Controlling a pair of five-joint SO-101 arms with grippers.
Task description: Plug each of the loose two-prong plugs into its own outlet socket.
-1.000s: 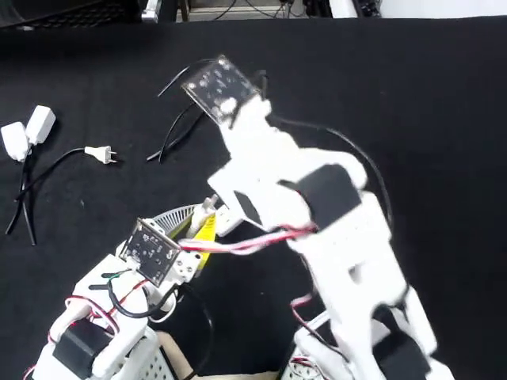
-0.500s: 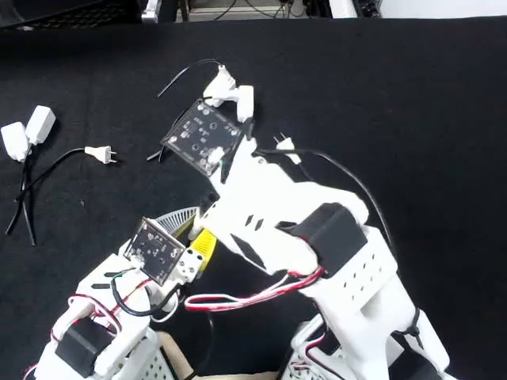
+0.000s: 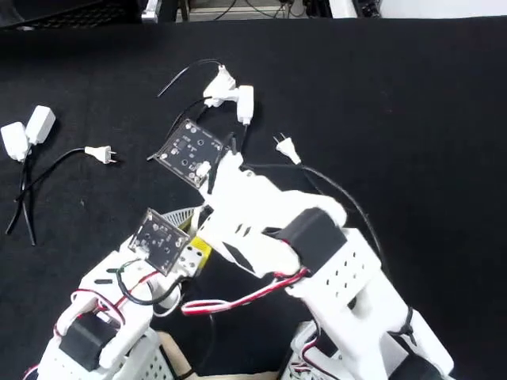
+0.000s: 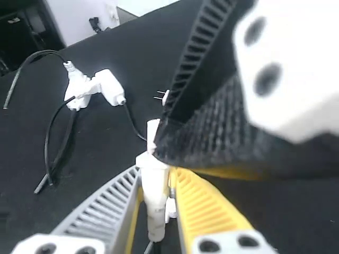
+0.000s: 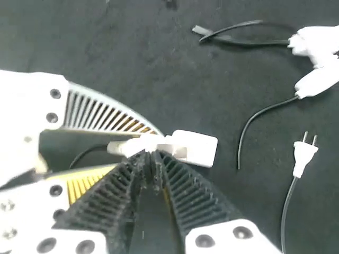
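Observation:
My left gripper is shut on a white plug, held between its grey and yellow fingers; the plug's boxy far end sticks out past the tips. My right gripper is shut, its black fingertips resting against that piece from above. Both arms meet near the table's front. Farther back lies a white plug joined to an outlet socket. A loose two-prong plug lies to its right, and another loose plug lies at the left. Two white outlet sockets sit at the far left.
Black cords trail from the plugs and sockets over the black table. The right half of the table holds only the nearer loose plug and its cord. The arms' bases crowd the front edge.
My right arm has pulled back from the far joined plug and socket toward the front, ending over my left gripper. The joined pair came into sight. My left arm has barely shifted.

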